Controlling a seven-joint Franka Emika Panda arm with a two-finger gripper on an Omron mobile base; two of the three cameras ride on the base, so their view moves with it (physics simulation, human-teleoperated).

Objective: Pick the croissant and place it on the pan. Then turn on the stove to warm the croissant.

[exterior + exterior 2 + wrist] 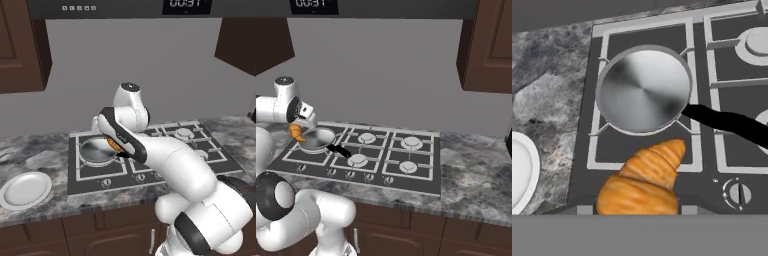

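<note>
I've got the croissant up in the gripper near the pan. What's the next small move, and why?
Probably carry the croissant a little further over the pan, then lower. The hand view shows it held above the stove grate, just short of the pan's near rim, and the pan is bare. The gripper is shut on it; releasing now would likely miss.

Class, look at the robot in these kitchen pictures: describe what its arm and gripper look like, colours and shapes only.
The arm is made of glossy white, rounded, tube-like segments joined by dark grey to black bands at the joints. A round dark cap with a pale centre tops one joint. The gripper sits on a boxy white hand with dark patches.
</note>
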